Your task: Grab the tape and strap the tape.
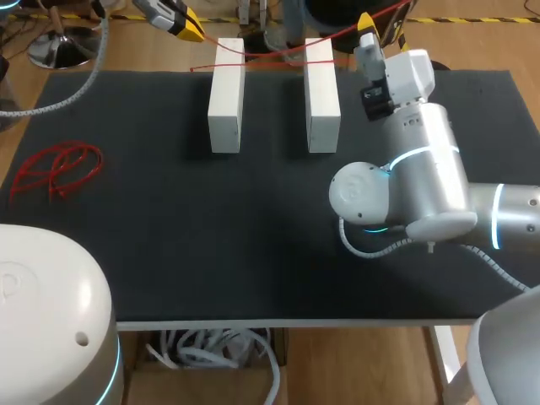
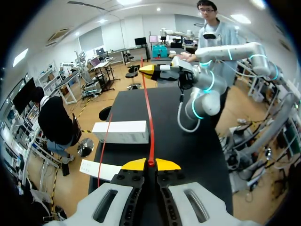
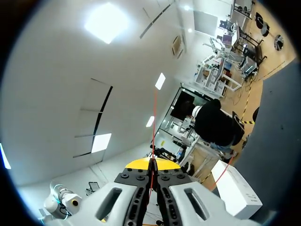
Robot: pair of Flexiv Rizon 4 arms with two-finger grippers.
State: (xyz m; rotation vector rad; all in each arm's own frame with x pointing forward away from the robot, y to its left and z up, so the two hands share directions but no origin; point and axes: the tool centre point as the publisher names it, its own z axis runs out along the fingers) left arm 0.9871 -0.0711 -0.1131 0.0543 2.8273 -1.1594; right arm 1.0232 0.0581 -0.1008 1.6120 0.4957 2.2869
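Note:
A thin red tape (image 1: 274, 61) stretches over the far ends of two white blocks (image 1: 226, 94) (image 1: 321, 94) on the black mat. My left gripper (image 1: 190, 27) hangs above the mat's far left edge and is shut on one end of the tape. In its own view the tape (image 2: 149, 117) runs from between the yellow tips of the left gripper (image 2: 150, 163) to my right gripper (image 2: 153, 69). My right gripper (image 1: 365, 21) is beyond the right block, shut on the other end. The tape (image 3: 154, 122) leaves the right gripper's tips (image 3: 151, 162) as a straight line.
A loose pile of red tape (image 1: 59, 169) lies at the left side of the black mat (image 1: 253, 228). My right arm's elbow (image 1: 405, 186) hangs over the mat's right part. The blocks stand side by side with a gap between them.

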